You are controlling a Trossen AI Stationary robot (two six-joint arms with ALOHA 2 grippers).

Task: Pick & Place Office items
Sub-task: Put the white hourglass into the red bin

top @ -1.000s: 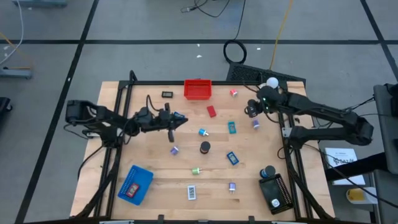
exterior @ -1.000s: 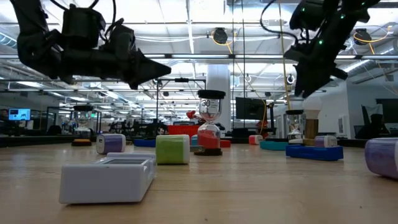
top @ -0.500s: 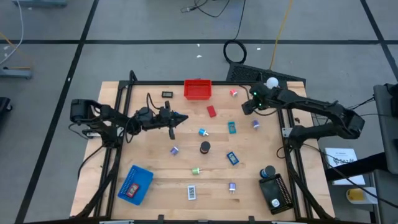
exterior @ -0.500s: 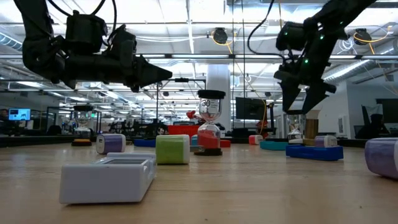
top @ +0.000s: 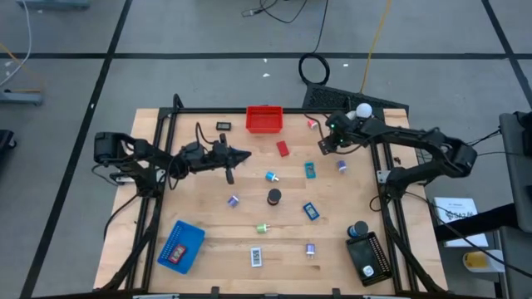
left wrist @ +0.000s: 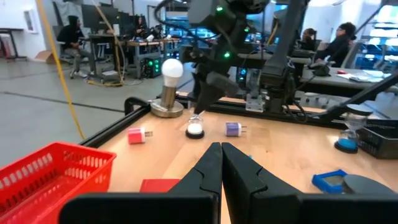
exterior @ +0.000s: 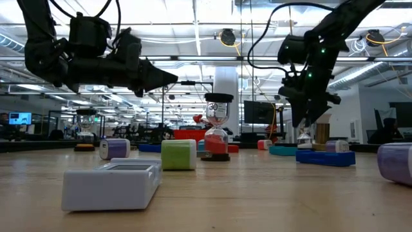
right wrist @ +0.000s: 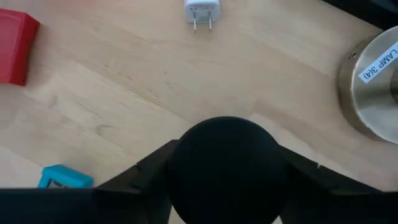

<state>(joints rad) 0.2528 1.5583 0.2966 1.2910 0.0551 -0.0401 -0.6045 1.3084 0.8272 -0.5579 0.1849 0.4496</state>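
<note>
Small office items lie scattered on the wooden table: a red block (top: 283, 149), a teal block (top: 310, 170), a blue block (top: 311, 211), a black cylinder (top: 273, 197) and a white-labelled rectangle (top: 256, 257). A small hourglass (left wrist: 195, 129) with a black top cap (right wrist: 224, 162) stands on its base at the far right. My right gripper (top: 322, 145) slants down over it, jaws apart, one finger on each side of the cap. My left gripper (top: 247, 155) hovers level and shut above the table's left half, holding nothing. My right gripper comes at the hourglass from above on a slant, its fingers (right wrist: 149, 171) flanking the black top cap. Black stands against black, so I cannot tell whether they touch it. The hourglass stands upright on the table.
A red tray (top: 264, 119) stands at the far edge, a blue tray (top: 180, 245) at the near left and a black tray (top: 368, 259) at the near right. A lamp with a white ball (top: 363, 110) stands just behind the right gripper. A pink plug (top: 312, 124) lies close by.
My right gripper has moved down and toward the table's left, from beside the lamp to over the hourglass. The hourglass has stayed where it was.
</note>
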